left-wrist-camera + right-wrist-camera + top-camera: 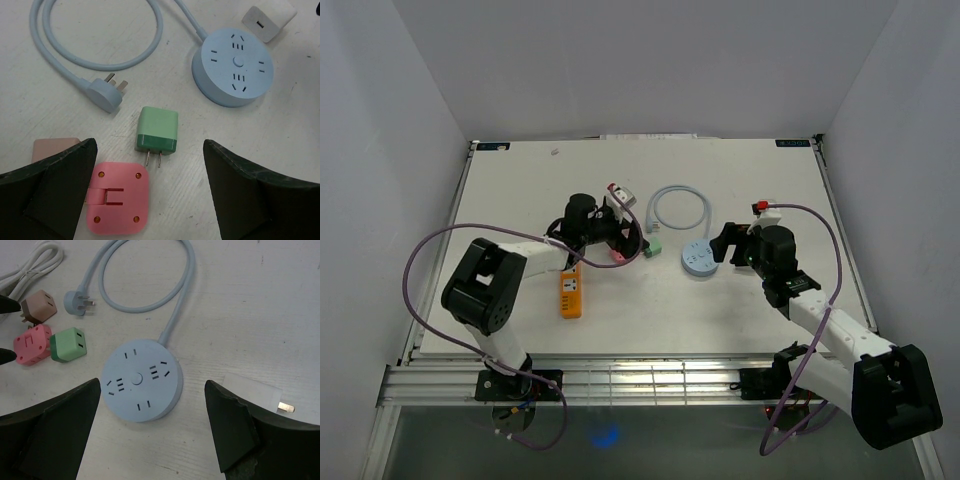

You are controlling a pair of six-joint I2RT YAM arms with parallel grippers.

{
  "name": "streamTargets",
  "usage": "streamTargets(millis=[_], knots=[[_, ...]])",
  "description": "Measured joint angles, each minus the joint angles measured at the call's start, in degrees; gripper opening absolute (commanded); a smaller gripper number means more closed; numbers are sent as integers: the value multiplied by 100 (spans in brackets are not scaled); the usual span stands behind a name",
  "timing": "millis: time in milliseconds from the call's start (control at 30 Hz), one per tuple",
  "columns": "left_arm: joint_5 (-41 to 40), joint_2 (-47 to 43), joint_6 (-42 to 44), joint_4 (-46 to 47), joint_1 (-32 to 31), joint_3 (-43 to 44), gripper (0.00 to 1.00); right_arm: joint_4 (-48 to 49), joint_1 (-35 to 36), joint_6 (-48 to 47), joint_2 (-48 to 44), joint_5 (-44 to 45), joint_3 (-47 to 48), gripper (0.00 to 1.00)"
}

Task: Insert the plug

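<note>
A round light-blue socket hub [698, 259] lies mid-table, and its cable loops back to a three-pin plug [106, 93]. A green two-pin plug [157, 131] lies flat on the table, prongs toward my left gripper [150, 146]. That gripper is open and empty, and its jaws straddle the green plug's prongs and a pink adapter [118, 205]. My right gripper [152, 385] is open and empty, hovering just right of the hub [141, 386]. The green plug [68, 344] also shows left of the hub in the right wrist view.
A white charger [252, 390] lies right of the hub, close to my right finger. A tan adapter [38, 307] sits by the pink adapter [31, 343]. A white cable [30, 262] lies at the far left. An orange power strip [571, 293] lies near the left arm.
</note>
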Motion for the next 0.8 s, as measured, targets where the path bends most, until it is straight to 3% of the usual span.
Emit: streamTargets(millis=[433,633,800], knots=[[-409,820,1047,-1316,-577,955,96,109,-72,63,0,-85,-13,89],[-669,981,1244,-1661,-658,1049,84,118,-105,66,0,-94,-15,89],[-758,1088,1322,-1770,-656,1130,84,118,-109,66,0,-94,-15,89]])
